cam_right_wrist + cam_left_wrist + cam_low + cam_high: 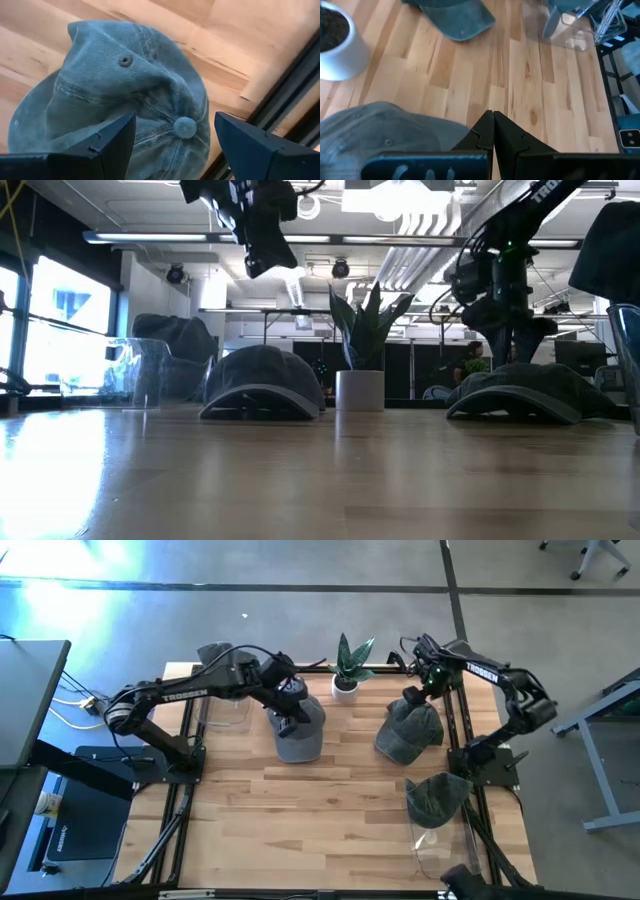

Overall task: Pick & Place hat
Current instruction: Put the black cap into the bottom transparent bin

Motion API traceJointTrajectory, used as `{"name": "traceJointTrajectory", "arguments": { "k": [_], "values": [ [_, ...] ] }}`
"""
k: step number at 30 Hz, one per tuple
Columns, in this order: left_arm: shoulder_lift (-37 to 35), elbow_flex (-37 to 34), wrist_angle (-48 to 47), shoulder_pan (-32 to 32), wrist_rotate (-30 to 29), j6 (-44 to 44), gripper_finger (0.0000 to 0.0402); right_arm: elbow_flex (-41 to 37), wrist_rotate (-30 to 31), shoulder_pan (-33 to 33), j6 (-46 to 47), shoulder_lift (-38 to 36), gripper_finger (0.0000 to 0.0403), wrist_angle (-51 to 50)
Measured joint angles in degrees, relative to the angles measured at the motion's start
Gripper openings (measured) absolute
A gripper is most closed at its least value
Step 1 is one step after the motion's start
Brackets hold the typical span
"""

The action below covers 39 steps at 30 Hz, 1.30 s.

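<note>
Two grey caps lie brim-down on the wooden table. One cap point(298, 732) sits at the middle, below my left gripper point(290, 705). That gripper is shut point(493, 114) and, in the low view, hangs well above the cap point(265, 255). The other cap point(408, 730) lies toward the right. My right gripper point(418, 695) is open just over its crown. Its fingers stand on either side of the top button point(185, 127) without touching it.
A white pot with a green plant point(345, 668) stands at the far edge between the two caps. A clear stand bearing a third cap point(437, 798) is at the near right, and another with a cap point(215, 658) at the far left. Black frame rails point(465, 740) run along both sides.
</note>
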Motion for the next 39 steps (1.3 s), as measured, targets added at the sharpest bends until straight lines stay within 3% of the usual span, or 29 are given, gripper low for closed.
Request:
{"name": "traceJointTrajectory", "arguments": {
  "k": [11,19,23,29,31,36,39],
  "values": [
    [-0.2,0.0,0.0,-0.1,0.2,0.0,0.0000,0.0,-7.5,-3.1,-6.3,4.9,0.0266,-1.8],
    [-0.2,0.0,-1.3,-0.1,0.3,-0.1,0.0000,0.0,-20.3,-3.1,-11.8,6.1,0.0250,-5.9],
    [-0.2,0.0,-1.2,-0.1,0.3,-0.1,0.0000,0.0,-28.0,-2.2,-12.5,4.6,0.0189,-7.1],
    [-0.2,0.0,-0.7,-0.1,0.2,0.0,0.0000,0.0,-35.6,2.4,-13.4,1.0,0.0034,-9.5],
    [-0.2,0.0,-0.7,-0.1,0.2,0.5,0.0000,0.0,-37.1,5.0,-13.1,-0.5,0.0010,-9.6],
    [-0.1,0.0,-0.7,-0.1,0.2,1.5,0.0000,0.0,-37.1,13.5,-10.4,-4.3,0.0026,-8.1],
    [-0.1,0.0,-0.7,-0.1,0.2,1.9,0.0000,0.0,-23.2,17.4,-5.8,-5.7,0.0013,-6.3]
  ]
}}
